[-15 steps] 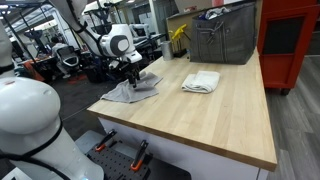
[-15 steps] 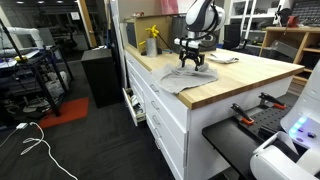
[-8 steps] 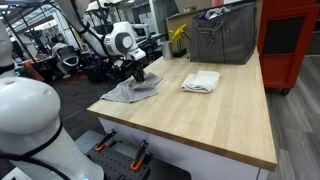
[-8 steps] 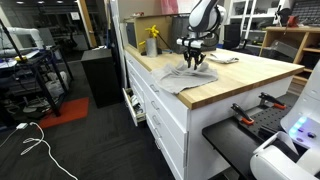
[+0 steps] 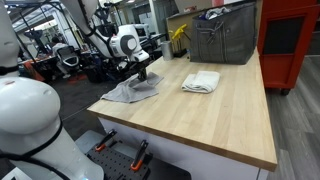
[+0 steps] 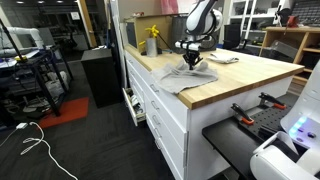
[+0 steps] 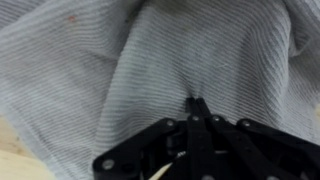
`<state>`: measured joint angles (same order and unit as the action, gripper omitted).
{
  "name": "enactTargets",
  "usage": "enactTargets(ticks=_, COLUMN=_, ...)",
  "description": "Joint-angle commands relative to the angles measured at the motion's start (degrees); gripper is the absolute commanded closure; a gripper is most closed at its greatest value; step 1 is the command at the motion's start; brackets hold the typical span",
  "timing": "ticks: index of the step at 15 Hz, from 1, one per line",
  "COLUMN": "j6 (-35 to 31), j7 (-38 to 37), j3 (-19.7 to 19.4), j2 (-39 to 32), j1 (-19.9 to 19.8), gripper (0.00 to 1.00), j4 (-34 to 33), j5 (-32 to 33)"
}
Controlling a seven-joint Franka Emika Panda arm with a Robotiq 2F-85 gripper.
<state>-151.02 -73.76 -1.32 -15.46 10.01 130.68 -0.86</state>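
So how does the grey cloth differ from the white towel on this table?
The grey cloth lies spread and rumpled; the white towel sits neatly folded. The gripper pinches the grey cloth; the white towel is untouched. Both rest on the wooden table.

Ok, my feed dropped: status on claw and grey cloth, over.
Claw shut, pinching grey cloth at bench corner. Only a folded white towel nearby, apart. Nothing in the way.
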Motion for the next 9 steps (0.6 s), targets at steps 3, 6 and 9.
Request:
enactTargets(ticks=3, j6=2.5, j7=-4.2, j3=-4.8, j2=-4.1, j1=-0.2, gripper=1.0, j4=-3.8, j5=4.6)
enactTargets(ticks=6, j6=3.4, j7=-6.1, j3=-7.4, j2=-5.7, j1=-0.4, gripper=1.0, j4=-5.0, j5=7.5)
enactTargets(ticks=9, j6=4.5, j7=-7.4, j3=-9.0, j2=-7.1, j1=-0.5, gripper=1.0, j4=-6.4, j5=9.4)
